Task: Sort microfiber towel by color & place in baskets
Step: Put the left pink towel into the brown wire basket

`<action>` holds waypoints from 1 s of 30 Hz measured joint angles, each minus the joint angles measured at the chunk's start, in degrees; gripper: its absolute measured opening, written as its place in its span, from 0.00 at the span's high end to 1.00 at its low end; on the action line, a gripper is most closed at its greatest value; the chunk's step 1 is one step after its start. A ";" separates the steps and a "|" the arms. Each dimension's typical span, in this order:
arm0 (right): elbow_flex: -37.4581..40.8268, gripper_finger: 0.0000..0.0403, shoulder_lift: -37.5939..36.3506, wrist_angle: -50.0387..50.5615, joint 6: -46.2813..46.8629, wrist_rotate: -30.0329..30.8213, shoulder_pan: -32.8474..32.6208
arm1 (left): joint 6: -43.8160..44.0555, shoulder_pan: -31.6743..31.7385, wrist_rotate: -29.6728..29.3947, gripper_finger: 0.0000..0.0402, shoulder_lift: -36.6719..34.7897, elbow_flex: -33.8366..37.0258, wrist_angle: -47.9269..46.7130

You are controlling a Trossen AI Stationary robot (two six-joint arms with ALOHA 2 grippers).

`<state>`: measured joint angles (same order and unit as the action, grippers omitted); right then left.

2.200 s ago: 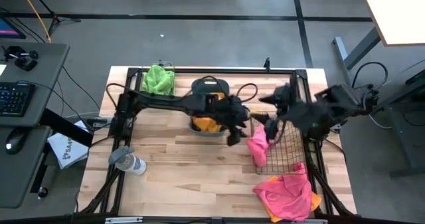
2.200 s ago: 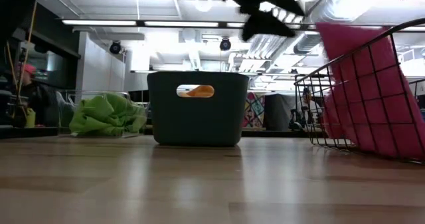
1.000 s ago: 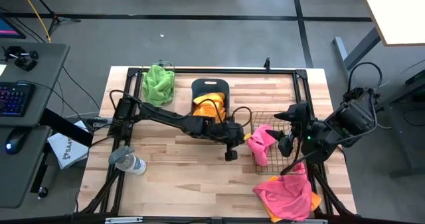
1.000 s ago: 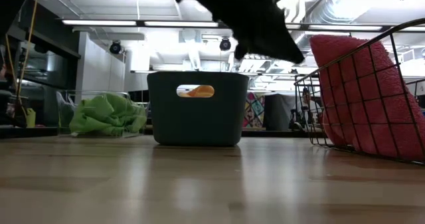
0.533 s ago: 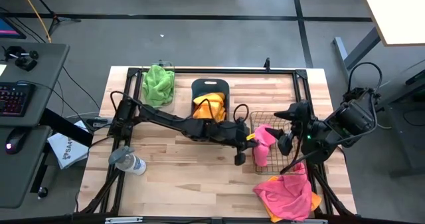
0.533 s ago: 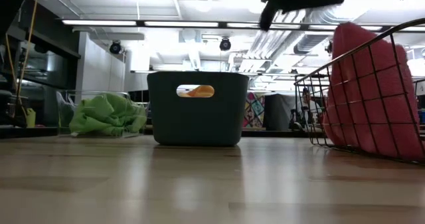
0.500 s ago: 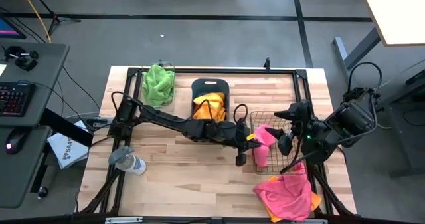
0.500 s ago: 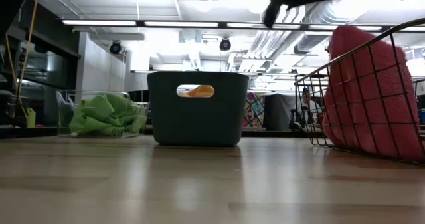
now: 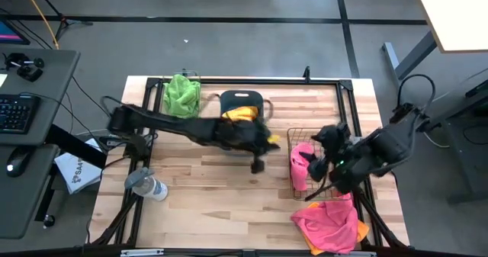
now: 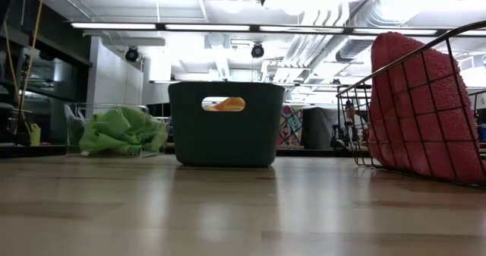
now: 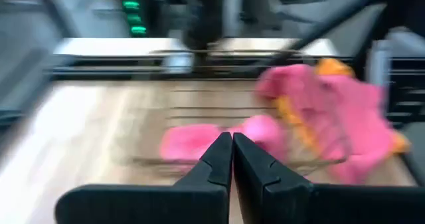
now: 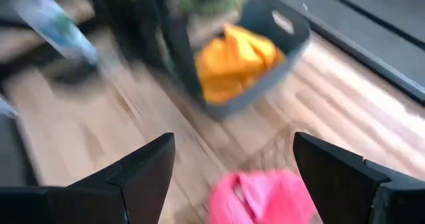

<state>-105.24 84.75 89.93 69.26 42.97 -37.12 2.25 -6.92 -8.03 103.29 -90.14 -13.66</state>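
With a pink towel (image 9: 301, 165) left in the wire-mesh basket (image 9: 323, 182), the left gripper (image 9: 258, 165) drew back mid-frame, jaws closed and empty, while the right gripper (image 9: 314, 168) hovered wide open over the basket.

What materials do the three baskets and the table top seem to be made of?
The wire basket looks like dark metal wire, since the pink towel shows through its open grid. The teal tub seems opaque matte plastic with a moulded handle cutout. The clear bin appears to be transparent plastic. The table top looks like pale wood with visible grain.
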 joint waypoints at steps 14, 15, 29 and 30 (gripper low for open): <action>34.80 0.95 -11.43 -19.26 9.73 -12.36 -1.11 | 6.34 -4.01 -20.97 1.00 -44.60 25.46 6.55; 37.00 0.95 -13.10 -22.21 8.89 -12.23 -0.78 | 7.37 -5.03 -22.33 1.00 -47.21 27.63 7.98; 58.88 1.00 -22.88 -56.55 -4.82 -24.15 9.55 | 10.81 -14.94 -33.17 1.00 -57.25 47.35 30.44; 59.28 1.00 -22.71 -57.27 -4.94 -24.39 9.93 | 11.03 -14.94 -33.20 1.00 -57.08 47.33 30.49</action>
<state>-45.96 62.04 32.66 64.32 18.57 -27.19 13.29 -21.87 -41.23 46.22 -42.81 16.83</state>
